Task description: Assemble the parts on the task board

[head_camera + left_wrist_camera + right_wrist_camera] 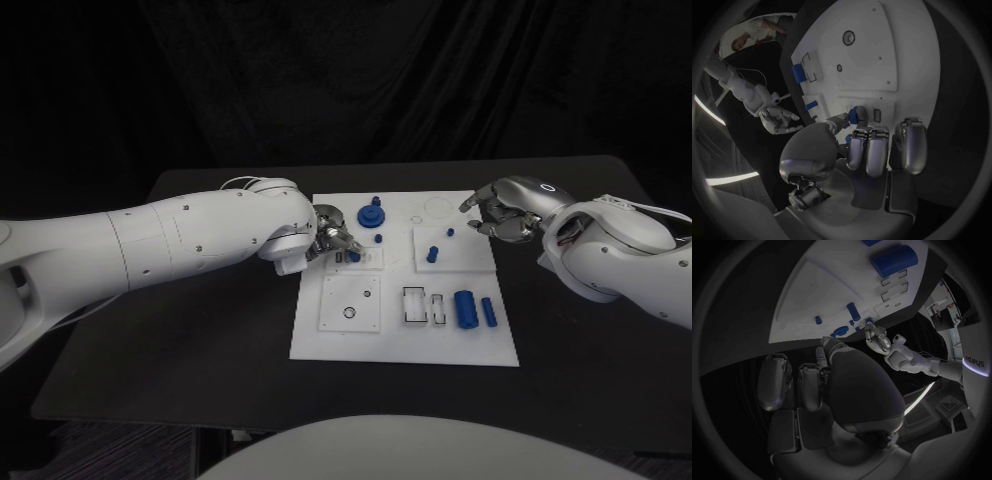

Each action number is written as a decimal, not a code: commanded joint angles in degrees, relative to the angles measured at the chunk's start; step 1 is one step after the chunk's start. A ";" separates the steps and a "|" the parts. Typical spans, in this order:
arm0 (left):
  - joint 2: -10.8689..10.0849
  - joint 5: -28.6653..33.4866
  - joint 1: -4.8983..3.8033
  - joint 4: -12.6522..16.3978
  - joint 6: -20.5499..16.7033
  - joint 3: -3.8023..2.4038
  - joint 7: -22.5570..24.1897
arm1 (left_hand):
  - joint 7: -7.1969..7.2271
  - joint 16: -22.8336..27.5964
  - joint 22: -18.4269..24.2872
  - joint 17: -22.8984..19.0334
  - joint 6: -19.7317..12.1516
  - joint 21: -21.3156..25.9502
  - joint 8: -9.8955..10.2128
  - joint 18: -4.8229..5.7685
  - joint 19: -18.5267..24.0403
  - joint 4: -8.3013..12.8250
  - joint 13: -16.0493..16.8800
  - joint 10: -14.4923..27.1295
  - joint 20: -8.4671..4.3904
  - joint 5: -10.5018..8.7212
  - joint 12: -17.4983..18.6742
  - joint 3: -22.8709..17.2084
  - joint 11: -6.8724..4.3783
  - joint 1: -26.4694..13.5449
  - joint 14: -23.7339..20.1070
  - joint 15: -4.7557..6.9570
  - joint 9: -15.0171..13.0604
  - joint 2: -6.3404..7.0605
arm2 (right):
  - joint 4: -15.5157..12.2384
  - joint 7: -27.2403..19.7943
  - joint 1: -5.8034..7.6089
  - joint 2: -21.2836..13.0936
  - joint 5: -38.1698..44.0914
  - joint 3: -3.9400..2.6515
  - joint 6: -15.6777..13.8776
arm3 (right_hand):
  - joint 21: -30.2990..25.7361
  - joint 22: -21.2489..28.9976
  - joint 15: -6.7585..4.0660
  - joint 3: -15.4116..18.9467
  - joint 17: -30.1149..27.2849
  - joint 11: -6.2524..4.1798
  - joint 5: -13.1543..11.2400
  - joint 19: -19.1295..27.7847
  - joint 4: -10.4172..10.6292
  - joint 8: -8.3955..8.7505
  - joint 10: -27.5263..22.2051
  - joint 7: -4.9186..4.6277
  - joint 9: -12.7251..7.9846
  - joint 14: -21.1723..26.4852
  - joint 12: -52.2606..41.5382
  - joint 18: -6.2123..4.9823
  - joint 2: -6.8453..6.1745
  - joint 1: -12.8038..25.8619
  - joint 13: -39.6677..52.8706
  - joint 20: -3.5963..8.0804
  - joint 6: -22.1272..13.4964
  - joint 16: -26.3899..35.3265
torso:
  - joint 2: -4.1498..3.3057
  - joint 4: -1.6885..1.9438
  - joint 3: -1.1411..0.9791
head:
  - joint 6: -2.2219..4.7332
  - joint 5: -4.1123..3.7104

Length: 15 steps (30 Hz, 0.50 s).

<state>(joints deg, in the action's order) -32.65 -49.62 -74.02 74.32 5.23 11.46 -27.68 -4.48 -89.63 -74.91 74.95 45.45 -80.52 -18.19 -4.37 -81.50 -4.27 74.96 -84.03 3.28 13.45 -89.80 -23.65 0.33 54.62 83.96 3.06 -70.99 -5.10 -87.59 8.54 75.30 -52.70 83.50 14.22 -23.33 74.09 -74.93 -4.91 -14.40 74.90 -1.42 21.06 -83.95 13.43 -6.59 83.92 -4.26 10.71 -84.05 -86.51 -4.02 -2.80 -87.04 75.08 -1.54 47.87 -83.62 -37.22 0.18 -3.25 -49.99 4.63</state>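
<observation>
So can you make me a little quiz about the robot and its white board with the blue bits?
1. True or false: the left hand holds a small blue part at the board.
2. Which hand hovers at the board's far right corner with nothing in it? A) left B) right C) neither
3. Fill in: the big blue cylinder lies near the board's ____ edge, as the head view shows it.

Key:
1. True. The fingers pinch it over the board.
2. B. The right hand holds nothing, its fingers curled.
3. Right. A thinner blue pin lies beside it.
</observation>
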 commanded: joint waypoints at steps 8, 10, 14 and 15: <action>-0.09 0.52 1.10 -0.17 1.61 0.62 -0.63 | 0.01 -0.37 -0.96 15.05 -0.27 0.22 0.29 0.65 0.43 -0.30 15.04 -5.97 0.03 -0.21 -0.20 -0.04 -0.08 -0.30 6.04 -0.05 0.07 -0.23 | 0.01 1.14 -0.17 -0.06 0.10 -0.03 0.82 | -0.42 -10.63 0.46 -0.35 9.55 0.49 0.31 -0.40 0.10 0.28 2.06 -0.25 -0.08 -4.28 0.39 0.64 -0.08 0.69 10.89 -0.30 -0.06 0.35 | 0.03 0.10 0.01 | -0.01 0.06; -0.16 0.52 1.11 -0.17 1.60 0.62 -0.62 | 0.01 -0.37 -0.96 15.05 -0.27 0.22 0.29 0.65 0.43 -0.30 15.04 -5.97 0.03 -0.21 -0.20 -0.04 -0.08 -0.30 6.04 -0.05 0.07 -0.23 | 0.02 1.18 -0.18 -0.06 0.10 -0.03 0.88 | -0.42 -10.63 0.46 -0.35 9.55 0.49 0.31 -0.40 0.10 0.28 2.06 -0.25 -0.08 -4.28 0.39 0.64 -0.08 0.69 10.89 -0.30 -0.06 0.35 | 0.02 0.14 0.02 | -0.01 0.05; -0.26 0.52 1.12 -0.15 1.38 0.62 -0.60 | 0.01 -0.37 -0.89 15.05 -0.27 0.28 0.37 0.63 0.48 -0.27 15.04 -5.97 0.04 -0.22 -0.20 -0.06 -0.07 -0.23 6.04 -0.06 0.08 -0.24 | 0.02 1.24 -0.20 -0.06 0.10 -0.03 0.99 | -0.42 -10.63 0.46 -0.35 9.55 0.49 0.31 -0.40 0.10 0.28 2.06 -0.25 -0.08 -4.28 0.39 0.64 -0.08 0.69 10.89 -0.30 -0.06 0.35 | -0.01 0.14 0.04 | -0.01 0.02; -0.28 0.52 1.12 -0.15 1.30 0.62 -0.58 | 0.01 -0.37 -0.89 15.05 -0.27 0.28 0.37 0.63 0.48 -0.27 15.04 -5.97 0.04 -0.22 -0.20 -0.06 -0.07 -0.23 6.04 -0.06 0.08 -0.24 | 0.02 1.25 -0.21 -0.06 0.10 -0.03 1.02 | -0.42 -10.63 0.46 -0.35 9.55 0.49 0.31 -0.40 0.10 0.28 2.06 -0.25 -0.08 -4.28 0.39 0.64 -0.08 0.69 10.89 -0.30 -0.06 0.35 | -0.01 0.14 0.04 | -0.01 0.03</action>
<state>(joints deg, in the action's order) -32.93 -49.39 -73.87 74.26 5.18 11.45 -27.01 -4.37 -89.63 -74.90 74.94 45.54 -80.52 -18.19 -4.38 -81.51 -4.27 74.96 -84.04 3.28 13.44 -89.80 -23.65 0.33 54.61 83.95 3.06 -70.84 -5.10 -87.56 8.76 75.27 -52.73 83.49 14.24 -22.87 73.87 -74.92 -4.91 -14.40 74.90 -1.42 21.05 -83.95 13.43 -6.59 83.91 -4.26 10.71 -84.05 -86.30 -4.01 -2.80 -87.05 75.08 -1.54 47.87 -83.62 -37.19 0.29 -3.22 -49.99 4.66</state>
